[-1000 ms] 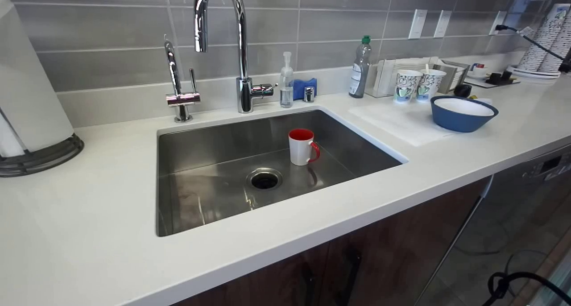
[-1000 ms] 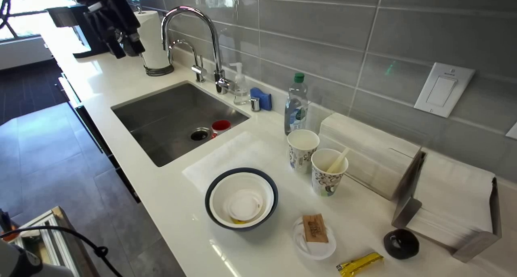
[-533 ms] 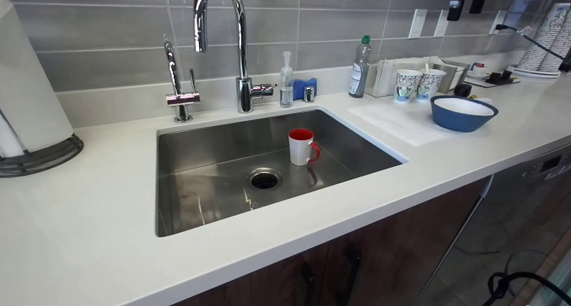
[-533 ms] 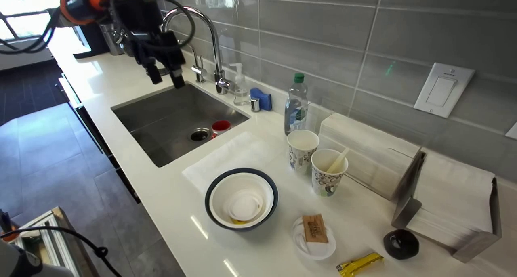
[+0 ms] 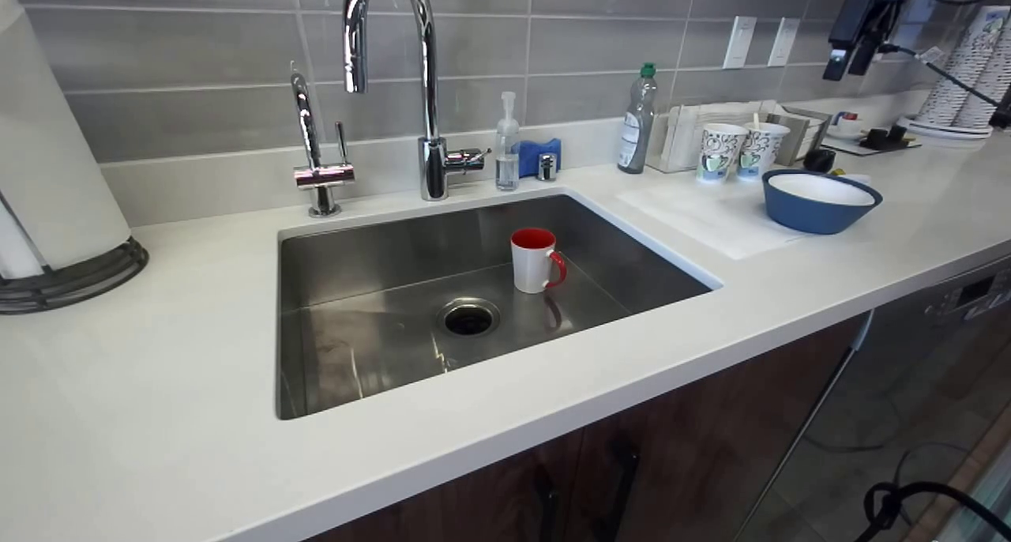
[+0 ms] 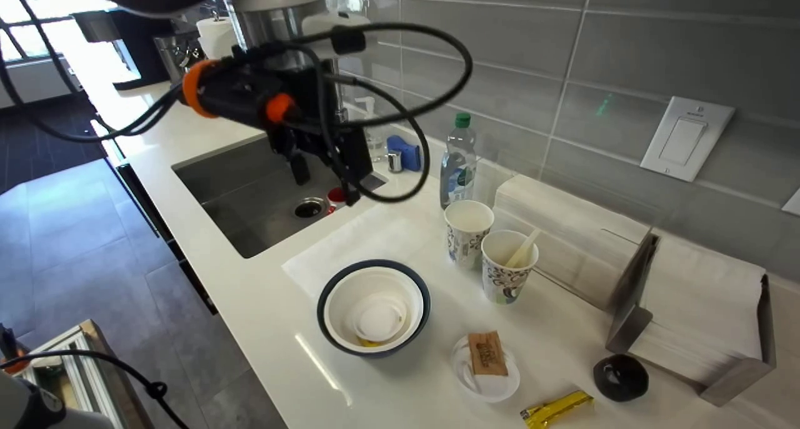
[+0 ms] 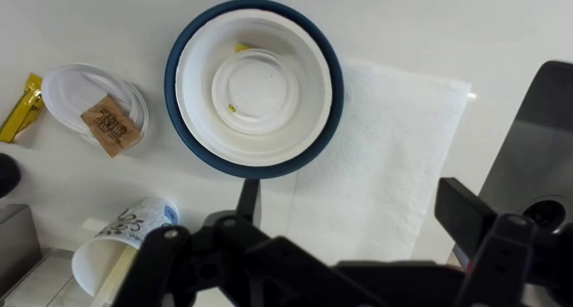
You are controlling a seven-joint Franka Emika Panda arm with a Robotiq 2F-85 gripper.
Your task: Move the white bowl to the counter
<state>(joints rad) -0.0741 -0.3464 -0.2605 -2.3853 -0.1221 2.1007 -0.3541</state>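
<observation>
From the left of the wrist view come a black round object (image 7: 6,175), partly in view, and a yellow packet (image 7: 22,108); then a pale lid (image 7: 67,90) with a brown packet (image 7: 111,127) resting on it, and nearby a patterned paper cup (image 7: 145,219) holding a pale stick (image 7: 114,269). Next, on the counter (image 7: 403,29), stands the blue bowl (image 7: 259,172), with the white bowl (image 7: 197,92) nested inside it, blue rim showing all the way round. The white bowl is plain, with a smooth pale rim and sloping wall; a smaller round white piece (image 7: 257,90) and a yellow scrap (image 7: 242,48) lie in it. Its mouth faces up, and its outline is a circle, every axis across it alike. The claw (image 7: 349,204) hangs above the counter, its fingers spread wide, well apart from both bowls in both exterior views. A white paper sheet (image 7: 385,164) lies flat, reaching the blue bowl's edge; I cannot tell whether it runs beneath. Rightmost is the steel sink (image 7: 528,159), where a red-and-white mug (image 5: 529,267) stands upright in an exterior view.
</observation>
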